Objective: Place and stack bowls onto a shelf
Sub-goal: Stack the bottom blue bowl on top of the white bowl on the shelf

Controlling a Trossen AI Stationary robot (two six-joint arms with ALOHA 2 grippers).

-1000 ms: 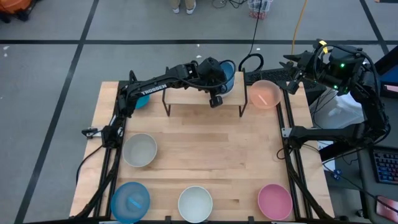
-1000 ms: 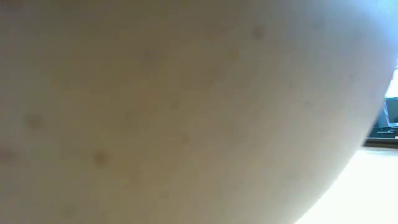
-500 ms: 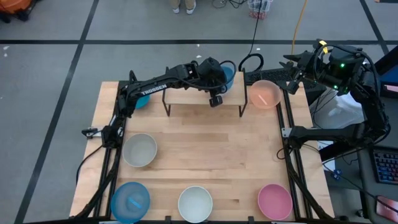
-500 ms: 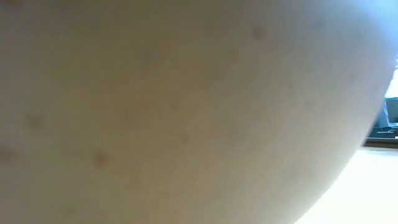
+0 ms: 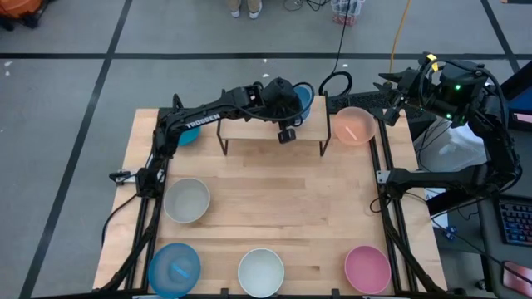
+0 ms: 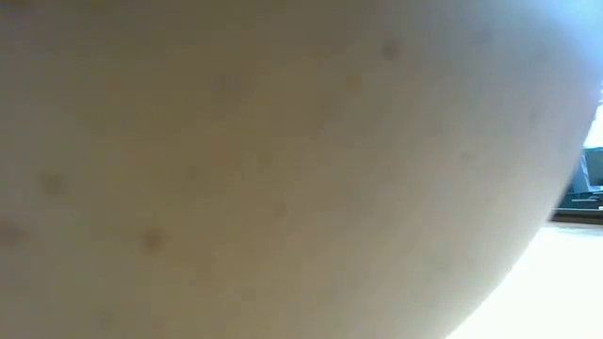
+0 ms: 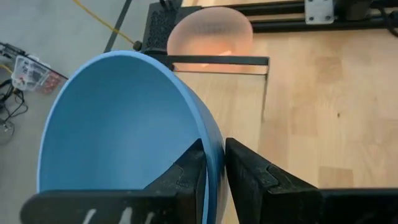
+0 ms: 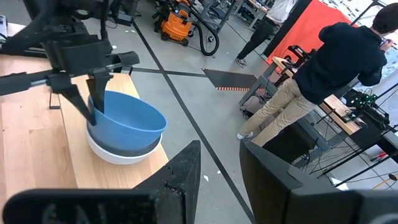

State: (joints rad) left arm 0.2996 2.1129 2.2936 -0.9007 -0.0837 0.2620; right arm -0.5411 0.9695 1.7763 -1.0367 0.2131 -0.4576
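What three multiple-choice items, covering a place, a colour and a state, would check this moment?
1. Where does the peach bowl sit?
A) on the table beside the shelf's right end
B) atop the shelf
C) at the table's near edge

2. What colour is the bowl at the left gripper?
A) pink
B) white
C) blue

3. How are the left gripper's jaws?
A) wide open and empty
B) part open around the bowl's rim
C) out of view

Answers:
1 A: the high view shows it on the table just past the shelf's end.
2 C: the left wrist view shows the blue bowl.
3 B: both fingers are parted around its rim.
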